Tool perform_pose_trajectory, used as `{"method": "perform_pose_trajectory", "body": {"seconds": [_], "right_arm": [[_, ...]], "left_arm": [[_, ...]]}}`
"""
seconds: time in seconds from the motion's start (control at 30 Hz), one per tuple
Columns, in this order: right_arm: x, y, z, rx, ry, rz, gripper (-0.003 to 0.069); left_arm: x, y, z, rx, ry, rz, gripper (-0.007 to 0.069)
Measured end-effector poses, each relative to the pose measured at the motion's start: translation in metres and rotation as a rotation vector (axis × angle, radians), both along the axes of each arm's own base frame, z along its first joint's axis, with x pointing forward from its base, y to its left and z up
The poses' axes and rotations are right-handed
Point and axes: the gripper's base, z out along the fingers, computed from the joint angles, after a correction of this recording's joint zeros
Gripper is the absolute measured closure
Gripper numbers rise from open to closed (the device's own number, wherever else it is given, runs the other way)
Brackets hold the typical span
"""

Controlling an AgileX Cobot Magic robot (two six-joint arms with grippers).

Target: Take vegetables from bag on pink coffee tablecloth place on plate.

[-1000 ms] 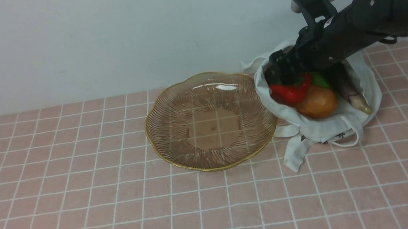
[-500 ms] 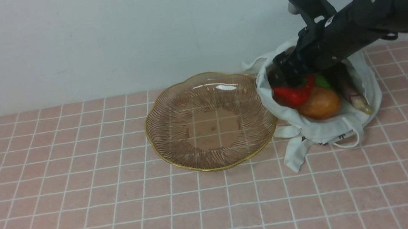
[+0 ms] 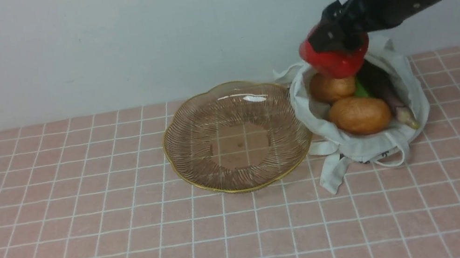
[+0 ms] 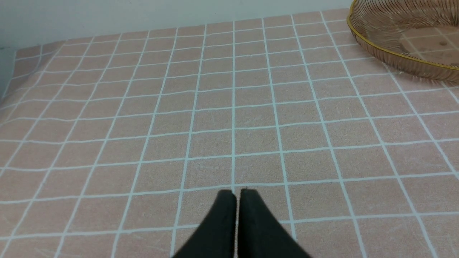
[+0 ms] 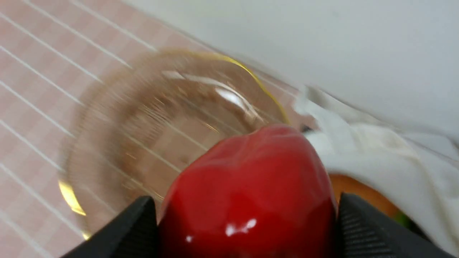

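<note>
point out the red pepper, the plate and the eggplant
pepper [image 5: 247, 200]: right wrist view, on its glossy red side
plate [image 3: 247, 188]: front view, on the near part of its gold rim
eggplant [image 3: 380, 81]: front view, on its dark purple body

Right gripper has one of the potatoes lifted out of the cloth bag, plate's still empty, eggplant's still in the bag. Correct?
Not quite: the right gripper holds the red bell pepper, not a potato, as the right wrist view shows. The rest is right: plate empty, eggplant in the bag.
</note>
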Motion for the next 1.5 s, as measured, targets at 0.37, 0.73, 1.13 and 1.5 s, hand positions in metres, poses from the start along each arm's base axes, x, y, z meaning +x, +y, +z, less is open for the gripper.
{"method": "perform_pose_trajectory", "body": {"seconds": [0.37,0.73,1.13,1.5], "right_arm": [[0.02,0.1,-0.081,0.069,-0.017,0.073,0.0078],[0.037,0.123,-0.13,-0.008,-0.153,0.015,0.0039],[0.003,0.111,-0.046,-0.002,-0.225,0.149,-0.0019],[-0.116,0.033,0.092,-0.05,-0.176,0.188,0.0214]], "left_arm": [[0.0,0.0,0.0,0.0,0.0,0.0,0.0629],[0.0,0.0,0.0,0.0,0.0,0.0,0.0629],[0.0,0.0,0.0,0.0,0.0,0.0,0.0629],[0.0,0.0,0.0,0.0,0.0,0.0,0.0629]]}}
